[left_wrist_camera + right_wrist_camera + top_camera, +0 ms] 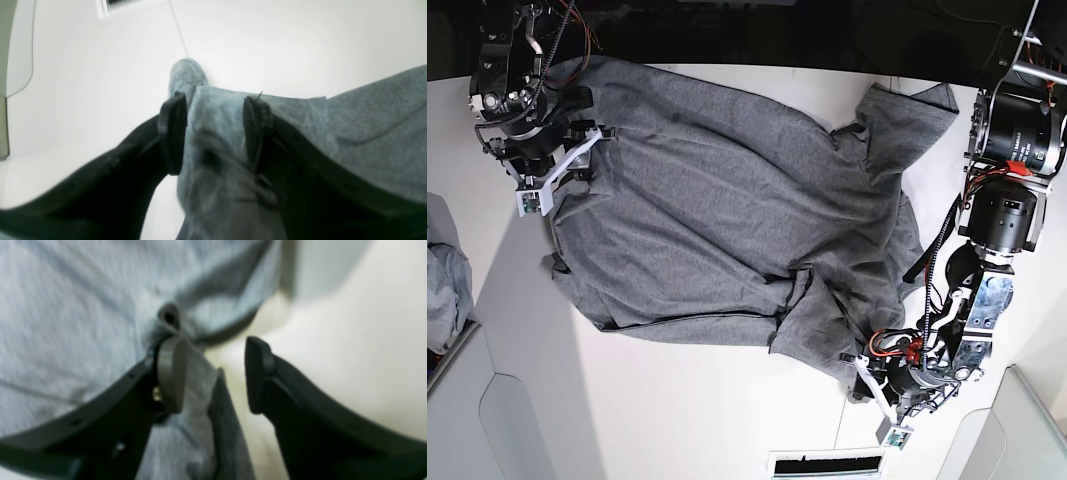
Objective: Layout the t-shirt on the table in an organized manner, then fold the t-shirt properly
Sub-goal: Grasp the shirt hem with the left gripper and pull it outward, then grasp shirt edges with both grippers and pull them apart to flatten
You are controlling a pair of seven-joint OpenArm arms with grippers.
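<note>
Two arms, one at each end of the shirt (727, 210), spread rumpled across the desk (657, 410). Left tool (213, 133): tilted low over a bunched fold near the desk's front edge, jaws parted, cloth between them. Right tool (213, 373): at the opposite hem, jaws parted, fabric lying against one finger (170, 373).

Bare white worktop (677, 410) lies open across the lower middle of the base view. The rumpled charcoal-grey cotton t-shirt (727, 210) blocks the centre; a lighter bluish-grey garment heap (442, 285) crowds the left edge.
</note>
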